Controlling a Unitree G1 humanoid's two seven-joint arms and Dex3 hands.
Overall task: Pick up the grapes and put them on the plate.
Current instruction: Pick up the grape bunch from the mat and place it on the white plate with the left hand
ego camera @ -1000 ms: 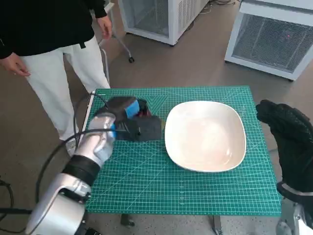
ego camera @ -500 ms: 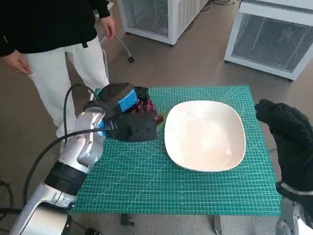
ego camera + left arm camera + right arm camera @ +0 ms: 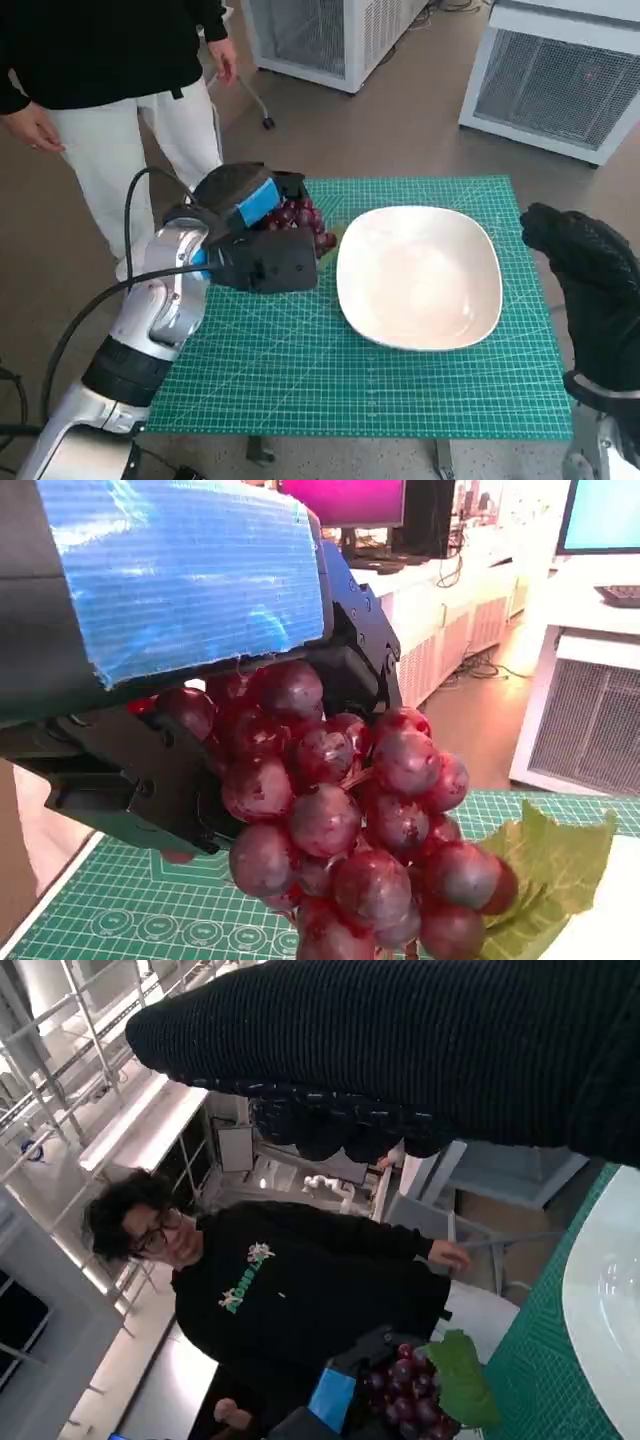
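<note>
My left hand [image 3: 255, 235] grips a bunch of dark red grapes [image 3: 301, 220] and holds it lifted above the green mat, just left of the white plate [image 3: 420, 275]. In the left wrist view the grapes [image 3: 345, 820] hang under the blue-taped hand [image 3: 180, 590], with a green leaf [image 3: 540, 880] at their side. The right wrist view shows the grapes [image 3: 405, 1400] and leaf [image 3: 455, 1380] beside the plate's rim [image 3: 600, 1300]. My gloved right hand [image 3: 590, 290] hovers off the table's right edge, holding nothing, fingers curled.
A person in a black top and white trousers [image 3: 120, 110] stands at the table's far left corner. White cabinets [image 3: 560, 70] stand on the floor behind the table. The green cutting mat [image 3: 330, 380] covers the tabletop.
My left hand has risen from the mat with the grapes and moved slightly away from the plate. The right hand has stayed in place.
</note>
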